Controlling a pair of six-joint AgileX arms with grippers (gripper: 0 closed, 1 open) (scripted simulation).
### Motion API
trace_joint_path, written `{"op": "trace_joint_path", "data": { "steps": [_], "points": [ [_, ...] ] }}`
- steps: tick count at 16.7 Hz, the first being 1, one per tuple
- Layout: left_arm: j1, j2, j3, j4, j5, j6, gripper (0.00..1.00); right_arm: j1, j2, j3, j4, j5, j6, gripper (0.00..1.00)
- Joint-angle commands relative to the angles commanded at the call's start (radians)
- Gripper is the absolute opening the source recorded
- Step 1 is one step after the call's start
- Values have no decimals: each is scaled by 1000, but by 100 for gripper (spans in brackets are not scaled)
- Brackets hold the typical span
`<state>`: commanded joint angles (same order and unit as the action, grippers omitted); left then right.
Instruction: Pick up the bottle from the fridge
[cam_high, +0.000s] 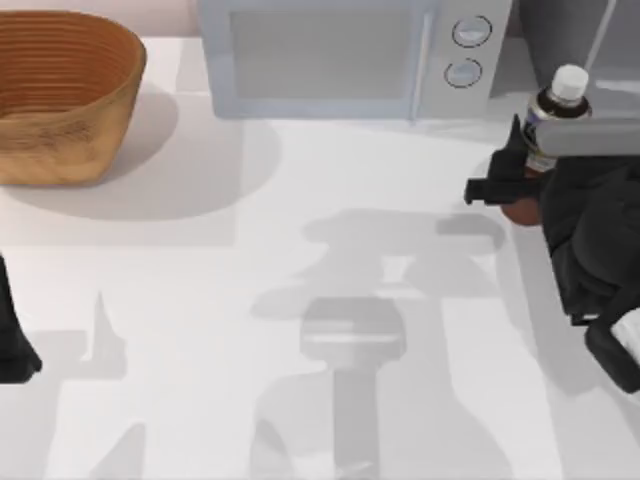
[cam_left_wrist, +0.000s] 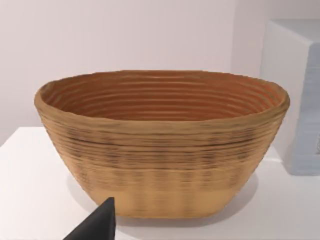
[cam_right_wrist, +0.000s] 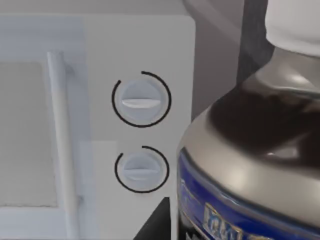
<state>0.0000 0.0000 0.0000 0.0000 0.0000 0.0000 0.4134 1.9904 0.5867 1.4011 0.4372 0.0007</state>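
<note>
A white table (cam_high: 300, 300) seen from above, with two dark robot arms at its edges.

At the far right, the right gripper (cam_high: 522, 170) holds the bottle (cam_high: 553, 125). Its dark fingers (cam_high: 490, 188) are pinched on the bottle's lower body, one finger on each side. The bottle stands roughly upright, its white cap towards the far side, with a pale label band below the dark shoulder and a reddish-brown base just visible under the gripper. It sits in front of the fridge (cam_high: 585, 40), a dark grey cabinet in the far right corner. Whether the bottle touches the table cannot be told.

In the right wrist view the bottle (cam_right_wrist: 255, 150) is very close, showing its glossy dark shoulder, white cap and a blue label edge.

Just left of the fridge, along the far edge, stands a pale silver microwave (cam_high: 330, 55) with a vertical handle and two round dials (cam_high: 468, 50) on its right side. The same dials (cam_right_wrist: 141, 132) appear behind the bottle in the right wrist view.

In the far left corner is a woven brown basket (cam_high: 60, 95). The left wrist view faces this basket (cam_left_wrist: 160, 145) from the side.

The left arm (cam_high: 12, 330) rests at the left edge of the table, well apart from everything. A dark tip of the left gripper (cam_left_wrist: 97, 225) shows in the left wrist view; whether its fingers are spread or together cannot be told.
</note>
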Motion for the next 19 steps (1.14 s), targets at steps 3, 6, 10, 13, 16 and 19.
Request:
{"op": "trace_joint_path", "data": {
  "steps": [3, 6, 10, 13, 16, 19],
  "points": [
    [0, 0, 0, 0, 0, 0, 100, 0, 0, 0, 0, 0, 0, 23],
    [0, 0, 0, 0, 0, 0, 100, 0, 0, 0, 0, 0, 0, 45],
    [0, 0, 0, 0, 0, 0, 100, 0, 0, 0, 0, 0, 0, 75],
    [0, 0, 0, 0, 0, 0, 100, 0, 0, 0, 0, 0, 0, 98],
    [0, 0, 0, 0, 0, 0, 100, 0, 0, 0, 0, 0, 0, 100],
    [0, 0, 0, 0, 0, 0, 100, 0, 0, 0, 0, 0, 0, 100]
  ]
}}
